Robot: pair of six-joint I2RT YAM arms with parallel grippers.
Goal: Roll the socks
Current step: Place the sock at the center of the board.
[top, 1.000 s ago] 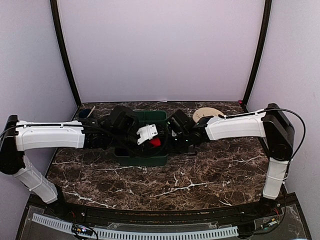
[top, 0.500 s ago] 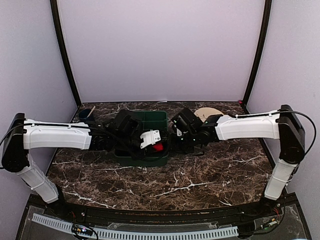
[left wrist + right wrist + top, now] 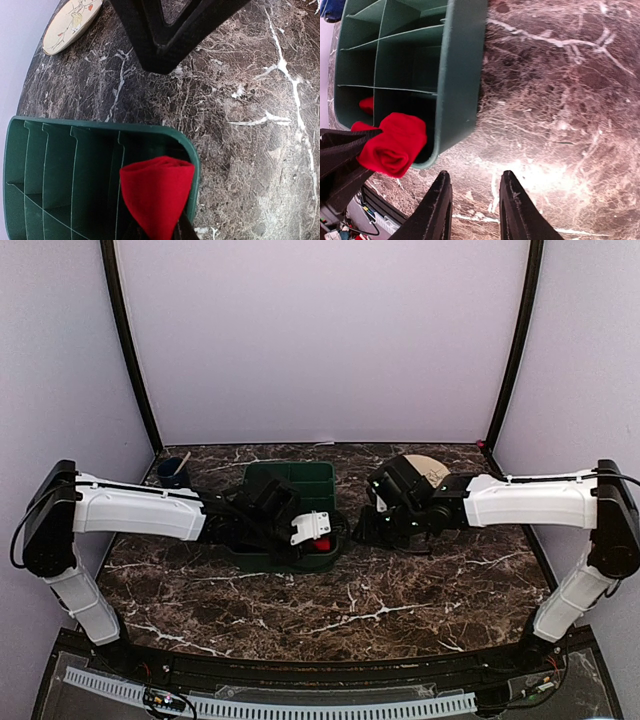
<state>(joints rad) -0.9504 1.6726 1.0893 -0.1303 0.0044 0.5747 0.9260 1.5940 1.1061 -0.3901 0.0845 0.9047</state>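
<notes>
The left end effector point(image 3: 320, 537) has its two fingers squeezed nearly together on the rolled sock point(image 3: 157, 192). It holds the sock by the thin end. In the left wrist view the sock sits at the bottom middle of the frame, right in front of the fingers, and looks like a red cone. Its long way runs up and down the frame. The thin end is down at the fingers, and the fat, round end points up, away from them. The fat end hangs over the corner of the green tray point(image 3: 100, 129), across the rim. I cannot tell if the sock touches the inside of the tray.

In the right wrist view the same sock is at the lower left, with its long way running left to right. A small red bit point(image 3: 366, 105) shows just above it, inside one box of the tray. I cannot tell if it is part of the same sock.

The right end effector point(image 3: 472, 210) is partly open and has nothing between its fingers. It is over the worktop point(image 3: 560, 125), just beside the tray's outer wall and apart from the sock
</notes>
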